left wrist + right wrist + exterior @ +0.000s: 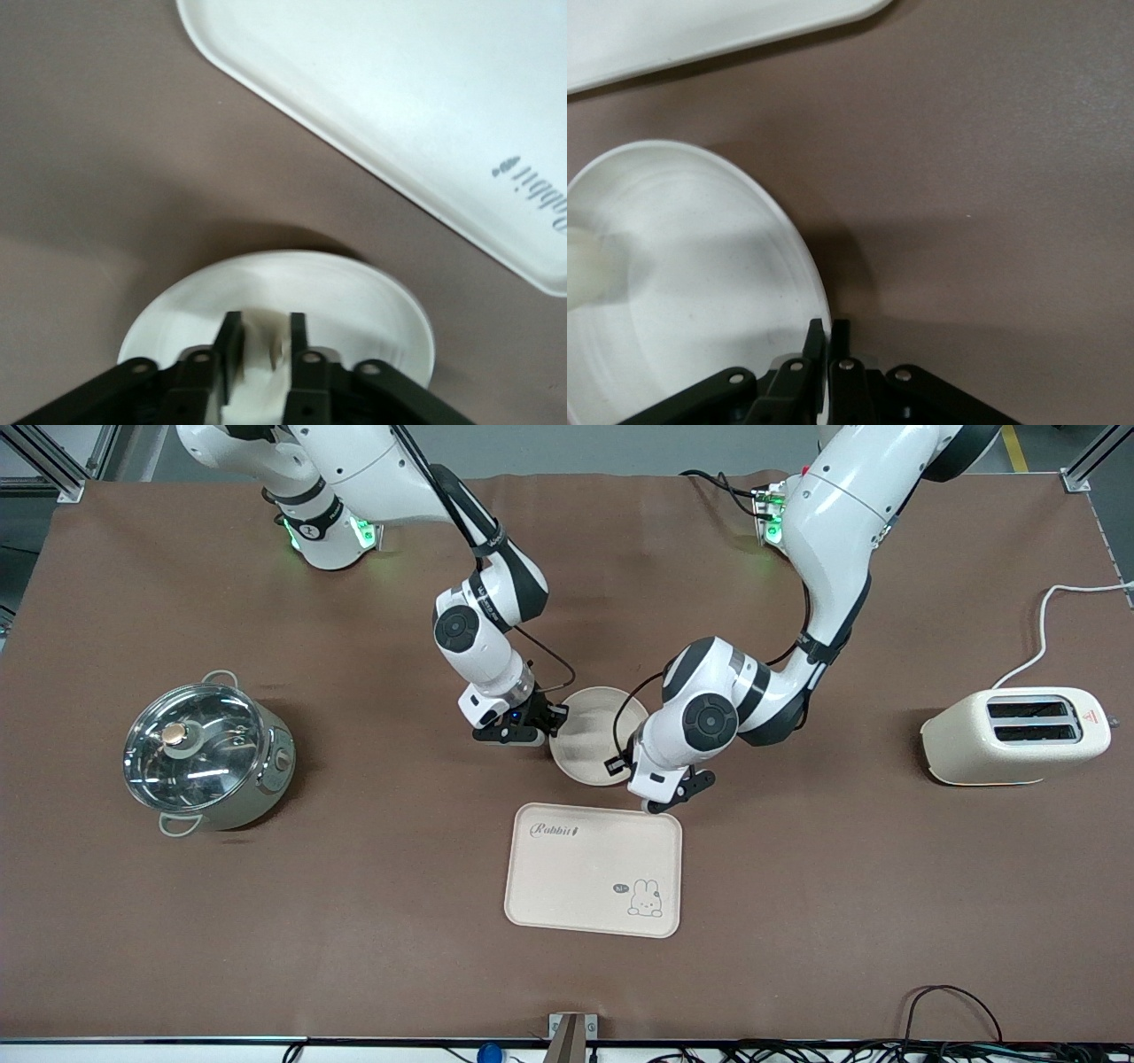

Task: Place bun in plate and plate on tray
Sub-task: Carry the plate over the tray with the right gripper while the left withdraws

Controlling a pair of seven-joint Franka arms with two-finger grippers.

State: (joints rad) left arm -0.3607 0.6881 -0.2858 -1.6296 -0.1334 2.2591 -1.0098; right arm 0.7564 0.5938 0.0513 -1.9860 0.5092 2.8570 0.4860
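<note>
The round cream-white plate (585, 731) lies on the brown table just farther from the front camera than the "Rabbit" tray (594, 868). My right gripper (556, 716) is shut on the plate's rim at the right arm's end; the right wrist view shows its closed tips (828, 332) pinching the rim of the plate (700, 266). My left gripper (631, 766) is over the plate's other edge, mostly hidden under its wrist. In the left wrist view it (263, 329) is opening to let go of the small cream bun (264, 352) above the plate (354, 292), with the tray (399, 97) close by. The bun (586, 266) also shows in the right wrist view.
A steel pot with a glass lid (205, 753) stands toward the right arm's end of the table. A white two-slot toaster (1014, 735) with its cord stands toward the left arm's end. Cables run along the table's front edge.
</note>
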